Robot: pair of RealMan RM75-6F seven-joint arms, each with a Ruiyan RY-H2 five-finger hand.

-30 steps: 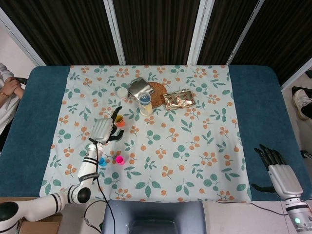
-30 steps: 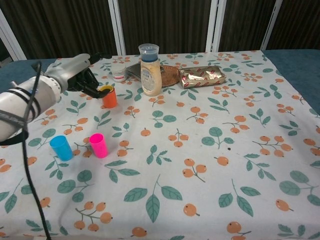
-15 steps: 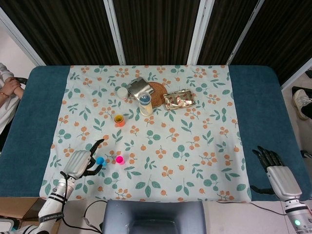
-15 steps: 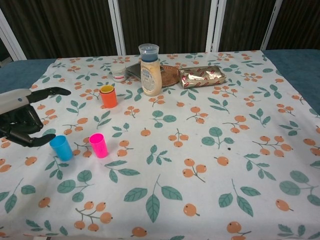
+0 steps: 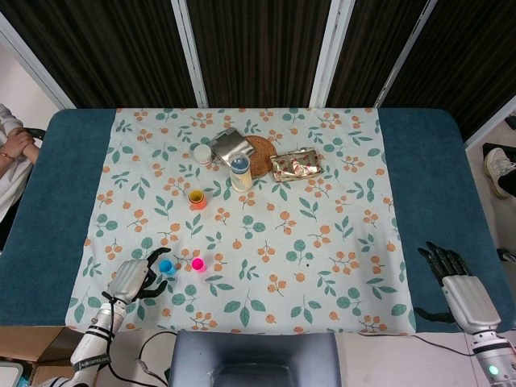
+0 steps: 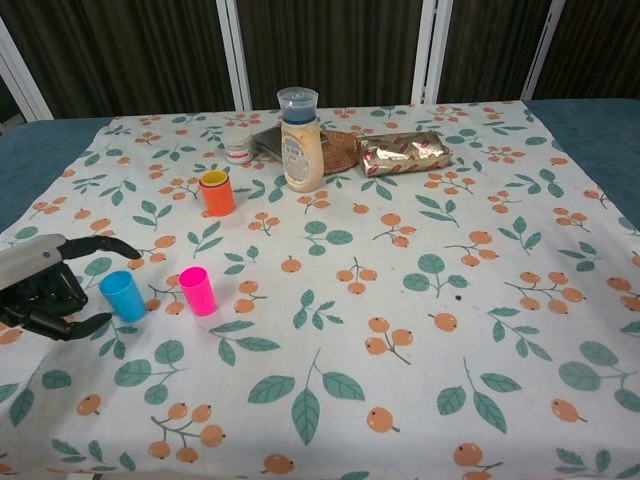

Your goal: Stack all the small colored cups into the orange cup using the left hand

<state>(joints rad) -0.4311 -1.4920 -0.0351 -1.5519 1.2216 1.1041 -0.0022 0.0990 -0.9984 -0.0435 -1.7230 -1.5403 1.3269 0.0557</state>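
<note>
The orange cup (image 5: 196,198) (image 6: 216,193) stands upright left of the table's middle, with a yellow cup nested inside it. A blue cup (image 5: 166,266) (image 6: 122,296) and a pink cup (image 5: 197,264) (image 6: 197,291) stand side by side near the front left. My left hand (image 5: 133,279) (image 6: 45,287) is open just left of the blue cup, fingers spread around its side without holding it. My right hand (image 5: 455,284) lies open and empty at the front right edge, seen only in the head view.
At the back middle stand a bottle with a blue lid (image 6: 300,140), a small white jar (image 6: 237,144), a silver pouch (image 5: 230,146), a round cork mat (image 5: 260,156) and a shiny gold packet (image 6: 405,150). A person's arm (image 5: 12,145) shows at the far left.
My left hand has drawn back from the orange cup to the front left and now sits lower, beside the blue cup. The cups and my right hand have not moved.
</note>
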